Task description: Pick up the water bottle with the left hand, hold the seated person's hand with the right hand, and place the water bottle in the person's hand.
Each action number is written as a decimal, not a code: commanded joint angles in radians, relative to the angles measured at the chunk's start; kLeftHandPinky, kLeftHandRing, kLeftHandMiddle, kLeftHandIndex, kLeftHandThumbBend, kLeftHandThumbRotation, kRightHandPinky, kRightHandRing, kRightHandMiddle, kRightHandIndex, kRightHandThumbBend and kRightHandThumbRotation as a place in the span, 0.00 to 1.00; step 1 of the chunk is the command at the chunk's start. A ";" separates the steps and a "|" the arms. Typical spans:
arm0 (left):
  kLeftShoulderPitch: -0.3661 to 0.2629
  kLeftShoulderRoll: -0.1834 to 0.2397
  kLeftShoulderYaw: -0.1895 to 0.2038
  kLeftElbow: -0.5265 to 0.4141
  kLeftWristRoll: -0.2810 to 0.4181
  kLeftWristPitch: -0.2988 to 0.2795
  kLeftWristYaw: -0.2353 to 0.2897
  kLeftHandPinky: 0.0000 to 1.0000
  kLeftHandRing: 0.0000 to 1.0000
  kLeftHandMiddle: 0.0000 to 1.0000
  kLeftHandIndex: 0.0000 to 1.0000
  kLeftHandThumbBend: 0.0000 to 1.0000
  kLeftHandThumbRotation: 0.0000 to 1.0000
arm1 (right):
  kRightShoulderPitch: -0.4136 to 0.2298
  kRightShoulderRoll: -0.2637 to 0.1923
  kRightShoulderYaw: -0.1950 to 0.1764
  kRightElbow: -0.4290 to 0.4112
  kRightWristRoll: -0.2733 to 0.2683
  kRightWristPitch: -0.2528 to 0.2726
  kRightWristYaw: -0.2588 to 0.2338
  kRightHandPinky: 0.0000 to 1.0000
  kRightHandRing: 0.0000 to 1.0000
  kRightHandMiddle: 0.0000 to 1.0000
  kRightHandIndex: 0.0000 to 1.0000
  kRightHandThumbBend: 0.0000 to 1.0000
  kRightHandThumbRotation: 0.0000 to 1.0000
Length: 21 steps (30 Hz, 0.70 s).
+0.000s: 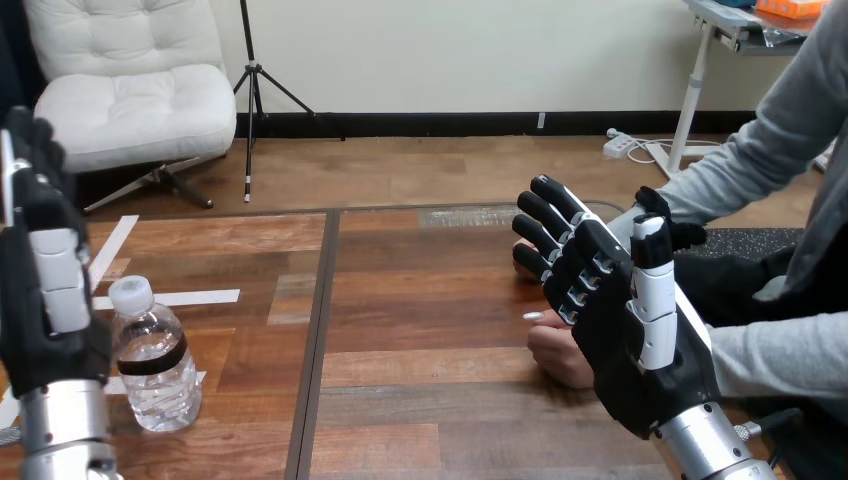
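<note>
1. Left hand point(48, 300) is raised beside the water bottle point(152, 360), fingers loose and pointing up, holding nothing. The bottle stands upright on the left part of the table point(420, 400), just to that hand's right. They're close, but I can't see any contact.
2. Right hand point(625, 330) is over at the right side with its fingers spread and straight, in front of the person's hand point(553, 352). That hand rests on the table, partly hidden behind it. Nothing is wrapped round anything, and I can't tell if they touch.
3. So I'd call the step in hand the bottle pick-up, with none of the task done yet.
4. To do it well, imo: turn the palm to face the bottle's side and drop to about the dark label band. Then close the thumb on 1 side and the fingers on the other. Grabbing near the white cap would likely tip it.
5. It's thin clear plastic and seems to have water in it, so squeeze gently. Crush it and it'll probably buckle and slip.
6. Lift straight up before swinging across toward the person.
</note>
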 commanded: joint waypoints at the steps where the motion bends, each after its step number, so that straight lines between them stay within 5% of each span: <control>1: -0.081 0.049 0.018 0.020 0.024 -0.031 0.015 1.00 1.00 1.00 1.00 1.00 0.99 | -0.053 0.005 -0.005 -0.022 0.007 -0.013 0.006 0.97 0.96 0.95 0.94 0.80 1.00; 21: -0.130 0.114 0.044 0.122 0.037 -0.047 0.036 1.00 1.00 1.00 1.00 1.00 0.99 | -0.045 0.005 -0.003 -0.030 0.010 -0.014 0.008 0.97 0.96 0.95 0.94 0.79 1.00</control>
